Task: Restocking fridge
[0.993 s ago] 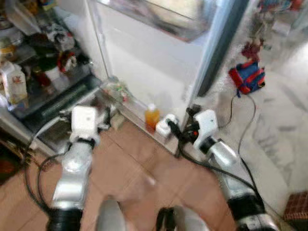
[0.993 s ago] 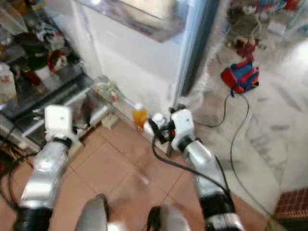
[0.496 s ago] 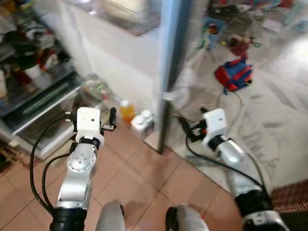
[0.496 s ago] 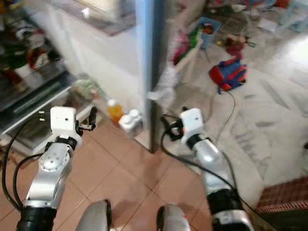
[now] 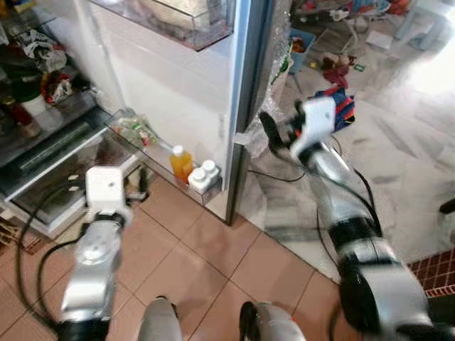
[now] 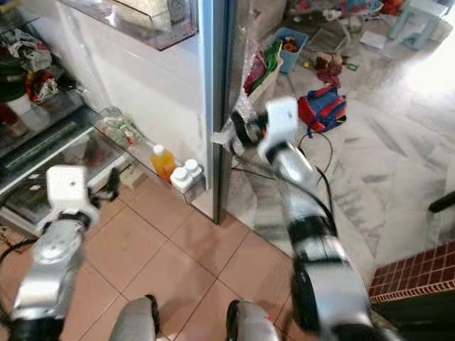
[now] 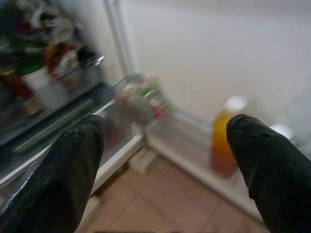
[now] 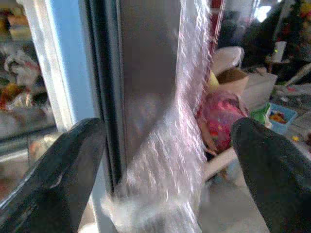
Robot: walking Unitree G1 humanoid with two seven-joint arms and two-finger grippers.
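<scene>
The open fridge door (image 5: 178, 85) stands in front of me, its steel edge (image 5: 245, 106) wrapped in loose plastic film. In its bottom door shelf sit an orange juice bottle (image 5: 180, 162) and two white-capped bottles (image 5: 202, 175). Stocked fridge shelves (image 5: 43, 92) lie at the far left. My right gripper (image 5: 266, 135) is raised and open, its fingers spread just to the right of the door's edge (image 8: 146, 97). My left gripper (image 5: 142, 188) is low, open and holding nothing, pointing toward the door shelf and the juice bottle (image 7: 224, 141).
A blue and red backpack (image 5: 340, 106) and scattered toys lie on the marble floor beyond the door. A black cable (image 5: 284, 174) runs across the floor by the door's foot. A brick-red step (image 5: 434, 273) is at the lower right. Terracotta tiles are underfoot.
The view has swung right, bringing the door's outer side into sight. My right arm has risen from near the floor to the door edge. My left arm has stayed low.
</scene>
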